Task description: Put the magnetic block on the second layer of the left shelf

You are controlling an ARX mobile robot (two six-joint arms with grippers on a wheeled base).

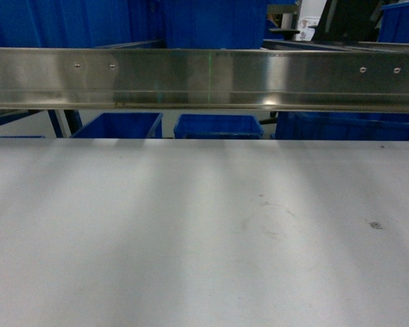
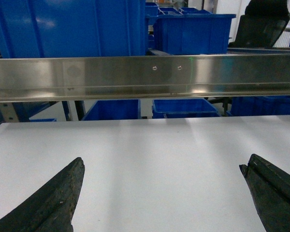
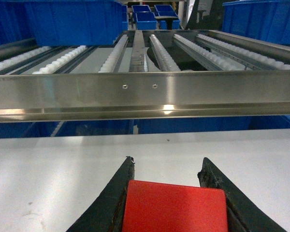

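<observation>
Red smooth cube (image 3: 174, 207), right hand (image 3: 167, 193) clamping

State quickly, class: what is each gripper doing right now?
Left gripper: open, holding nothing, above the white tabletop.
Right gripper: closed on the red magnetic block.

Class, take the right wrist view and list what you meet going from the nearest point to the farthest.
Small bright red plastic cube held in the right pincer → flat white tabletop → shiny steel front rail → white roller tracks → big blue plastic tub.
</observation>
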